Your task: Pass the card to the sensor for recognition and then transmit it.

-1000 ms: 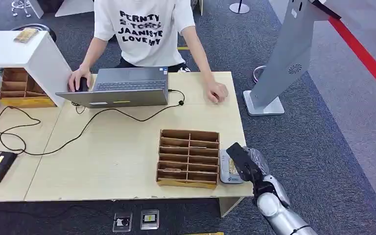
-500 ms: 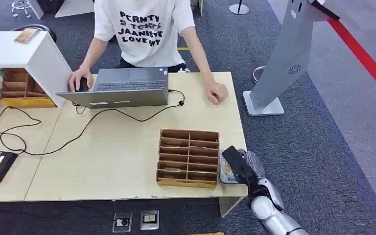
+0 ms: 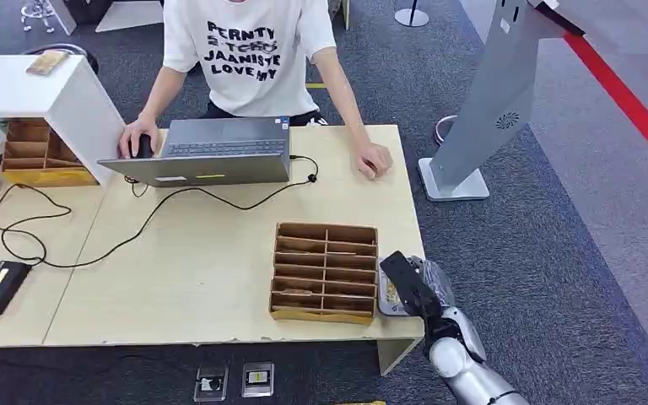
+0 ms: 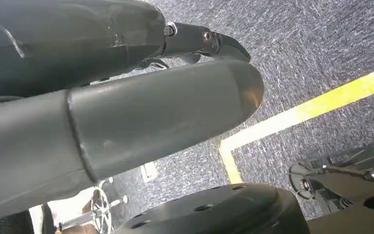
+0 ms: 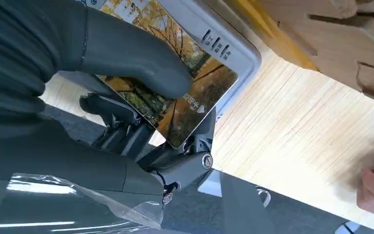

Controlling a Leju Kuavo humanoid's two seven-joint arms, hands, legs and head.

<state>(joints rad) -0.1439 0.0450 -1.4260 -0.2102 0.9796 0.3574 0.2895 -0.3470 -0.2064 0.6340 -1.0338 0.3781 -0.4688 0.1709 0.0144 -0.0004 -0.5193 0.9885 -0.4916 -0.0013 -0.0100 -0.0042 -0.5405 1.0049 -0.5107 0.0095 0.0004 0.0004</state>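
My right hand (image 3: 413,287) moves in from the table's right edge toward the cardboard organizer, drifting left and a little nearer the table's front edge than a second ago. It now brings the card (image 5: 175,92), pinched under the thumb, over the grey card reader (image 5: 233,53).
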